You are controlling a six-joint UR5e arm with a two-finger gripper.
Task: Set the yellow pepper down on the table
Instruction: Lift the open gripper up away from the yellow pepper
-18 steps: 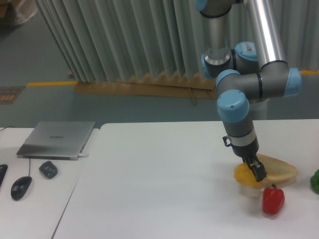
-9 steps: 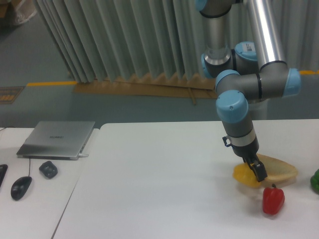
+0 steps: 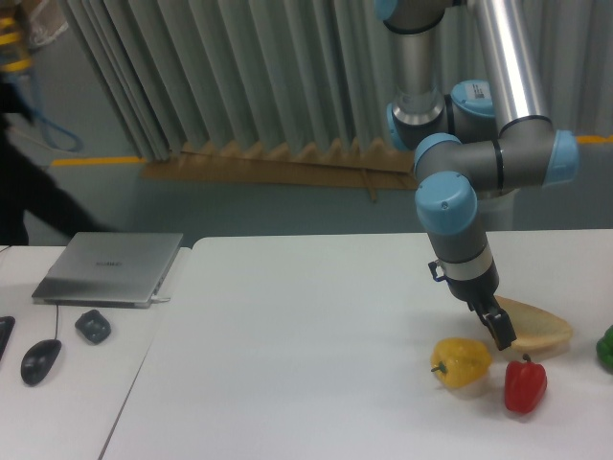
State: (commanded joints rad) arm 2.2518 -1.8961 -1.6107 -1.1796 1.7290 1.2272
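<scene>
Yellow pepper (image 3: 461, 361): one, glossy and lobed, short stem pointing toward 9 o'clock, lying on its side on the white table (image 3: 306, 355), free of any other object. Red pepper (image 3: 525, 383): one, upright with dark stem on top, just beside the yellow one at its 4 o'clock. Green pepper (image 3: 605, 348): one, only partly in view at the picture's right edge. Shallow tan dish (image 3: 534, 328): one, on the table at 2 o'clock from the yellow pepper, near it but apart. Arm: one, grey tubes with blue joint caps, coming down from the top of the view, wrist tilted so that the tool slants toward 5 o'clock. Gripper (image 3: 498, 330): one, dark, tip well above the table, seen at the yellow pepper's 1 o'clock and not touching it; fingers too small and dark to tell whether spread or closed, though nothing appears held. Side desk at 9 o'clock: one closed silver laptop (image 3: 108, 267), one dark mouse (image 3: 40, 361), one small dark object (image 3: 93, 326).
</scene>
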